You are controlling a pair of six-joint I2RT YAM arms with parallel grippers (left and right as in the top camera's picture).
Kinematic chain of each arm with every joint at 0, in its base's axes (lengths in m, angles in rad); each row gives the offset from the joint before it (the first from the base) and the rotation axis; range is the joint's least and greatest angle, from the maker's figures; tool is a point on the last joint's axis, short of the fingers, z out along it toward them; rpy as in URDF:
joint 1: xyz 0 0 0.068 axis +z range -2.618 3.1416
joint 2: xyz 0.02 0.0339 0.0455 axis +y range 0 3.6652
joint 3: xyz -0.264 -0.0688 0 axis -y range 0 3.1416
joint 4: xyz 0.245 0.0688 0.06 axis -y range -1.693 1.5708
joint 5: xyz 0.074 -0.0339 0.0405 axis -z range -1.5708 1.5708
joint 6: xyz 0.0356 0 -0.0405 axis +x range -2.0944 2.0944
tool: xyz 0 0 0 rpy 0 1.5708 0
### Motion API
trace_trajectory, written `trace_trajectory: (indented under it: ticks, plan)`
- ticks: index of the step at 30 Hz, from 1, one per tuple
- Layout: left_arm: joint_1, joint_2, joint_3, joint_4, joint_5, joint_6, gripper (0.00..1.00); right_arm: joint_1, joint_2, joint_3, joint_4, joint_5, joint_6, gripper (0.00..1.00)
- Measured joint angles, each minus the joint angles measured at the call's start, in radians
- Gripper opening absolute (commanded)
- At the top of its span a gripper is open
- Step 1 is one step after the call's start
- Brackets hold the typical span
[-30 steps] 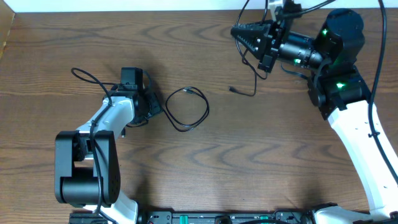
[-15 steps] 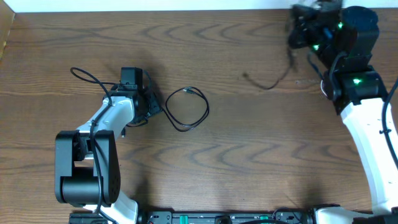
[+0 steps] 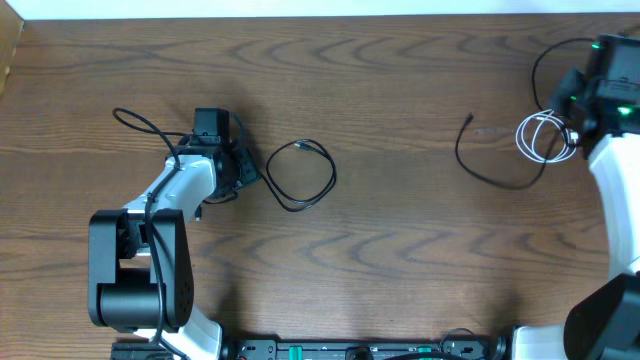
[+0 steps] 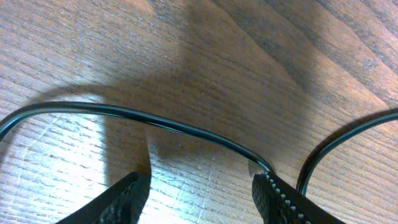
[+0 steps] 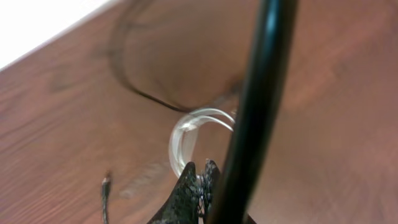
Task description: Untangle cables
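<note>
A black cable (image 3: 300, 176) lies in a loop left of the table's middle. My left gripper (image 3: 246, 166) is open at the loop's left edge. In the left wrist view the cable (image 4: 180, 127) runs across the wood just beyond the open fingertips (image 4: 199, 193). My right gripper (image 3: 574, 128) is at the far right and shut on a second black cable (image 3: 490, 168). This cable curves from there to its plug end (image 3: 470, 119). In the right wrist view the white loop lies on the table beyond the shut fingers (image 5: 200, 174); the black cable (image 5: 143, 93) is blurred behind.
A thicker black arm wire (image 3: 135, 122) loops beside the left arm. Another thick arm wire (image 5: 255, 112) crosses the right wrist view and hides part of the jaws. The table's back edge (image 3: 300, 16) and right edge are close to the right gripper.
My right arm has swung from the top centre to the far right, dragging the second black cable rightward. The left arm and its cable have not moved.
</note>
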Motion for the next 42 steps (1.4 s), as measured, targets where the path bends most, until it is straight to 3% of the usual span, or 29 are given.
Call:
trace_trajectory:
  ticks: [12,15,19,25,29,31,35,42]
  plan:
    - [0.0,0.0,0.0,0.0,0.0,0.0,0.61,-0.167,0.044,-0.001,-0.227,-0.011,0.315,0.01]
    - [0.0,0.0,0.0,0.0,0.0,0.0,0.61,-0.181,0.05,-0.003,-0.2,-0.062,0.315,0.01]
    - [0.0,0.0,0.0,0.003,0.0,0.0,0.61,-0.17,0.054,-0.012,-0.016,-0.24,0.19,0.01]
    - [0.001,0.001,0.0,0.011,-0.011,0.0,0.61,-0.14,0.058,-0.013,0.461,-0.599,0.018,0.01]
    - [0.001,0.003,0.001,0.013,-0.016,0.0,0.61,-0.139,0.062,-0.013,0.791,-0.695,-0.017,0.01]
    - [0.001,0.003,0.001,0.013,-0.018,0.0,0.61,-0.14,0.06,-0.011,0.842,-0.703,-0.027,0.01]
    - [0.001,0.003,0.001,0.013,-0.018,0.0,0.61,-0.14,0.061,-0.01,0.746,-0.667,-0.038,0.01]
    - [0.001,0.003,0.001,0.014,-0.018,0.0,0.61,-0.14,0.062,-0.011,0.311,-0.444,-0.048,0.03]
